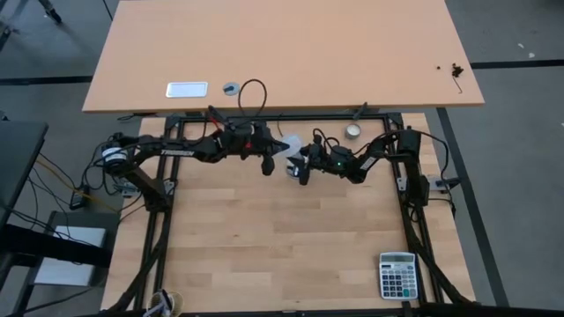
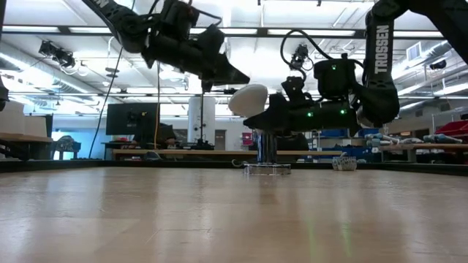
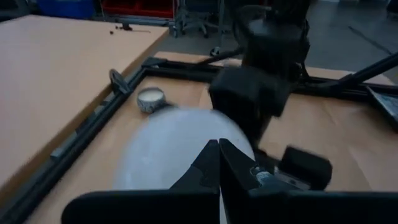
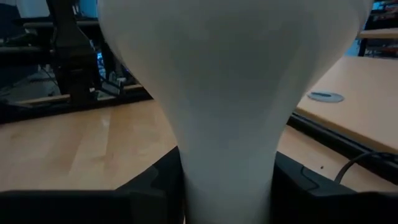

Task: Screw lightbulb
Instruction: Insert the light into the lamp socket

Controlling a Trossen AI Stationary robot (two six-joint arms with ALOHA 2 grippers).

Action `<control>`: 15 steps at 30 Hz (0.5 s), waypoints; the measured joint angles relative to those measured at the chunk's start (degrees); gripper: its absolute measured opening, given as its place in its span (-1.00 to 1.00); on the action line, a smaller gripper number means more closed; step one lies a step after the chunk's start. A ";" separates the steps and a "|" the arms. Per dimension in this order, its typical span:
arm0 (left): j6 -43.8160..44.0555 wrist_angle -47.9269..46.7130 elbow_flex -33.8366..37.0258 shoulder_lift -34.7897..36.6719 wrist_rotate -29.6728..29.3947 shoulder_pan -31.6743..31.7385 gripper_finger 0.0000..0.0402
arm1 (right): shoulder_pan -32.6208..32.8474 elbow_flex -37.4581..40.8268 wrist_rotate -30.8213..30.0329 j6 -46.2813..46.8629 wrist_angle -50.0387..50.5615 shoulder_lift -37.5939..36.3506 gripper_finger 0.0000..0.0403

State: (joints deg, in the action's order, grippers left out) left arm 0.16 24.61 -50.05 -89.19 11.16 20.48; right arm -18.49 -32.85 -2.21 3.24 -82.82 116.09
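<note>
Lightbulb [image 4: 227, 93] sits clamped by its narrow neck between the two fingers of the right gripper [image 1: 296, 169], its wide white head pointing left and lifted clear of the wooden table [image 1: 273, 255] near the back middle. In the low view the bulb [image 2: 248, 99] hangs in the air above a small clear-based socket [image 2: 267, 159] standing on the tabletop. The left gripper [image 3: 219, 163] holds nothing, its fingers pressed fully together (tips meeting at a point), and hovers just beside the bulb's head. A small cream puck [image 1: 353, 131] lies by the back frame rail, and a calculator [image 1: 397, 275] rests at the near right corner.
</note>
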 joint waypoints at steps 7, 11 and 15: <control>6.70 11.73 8.94 -0.23 -1.15 -1.76 -1.00 | -0.47 0.08 0.10 -0.45 0.48 0.04 -0.21; 9.42 13.17 10.79 -1.83 -1.25 -2.82 -1.00 | -0.47 0.10 0.10 -0.84 0.47 0.04 -0.21; 10.70 13.16 13.10 -2.96 0.40 -3.86 -1.00 | -0.58 -0.26 -0.38 1.32 -1.71 -0.19 -0.21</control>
State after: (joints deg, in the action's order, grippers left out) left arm 10.86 37.77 -36.95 -92.14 11.56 16.63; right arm -19.07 -33.11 -2.59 4.56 -84.53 115.90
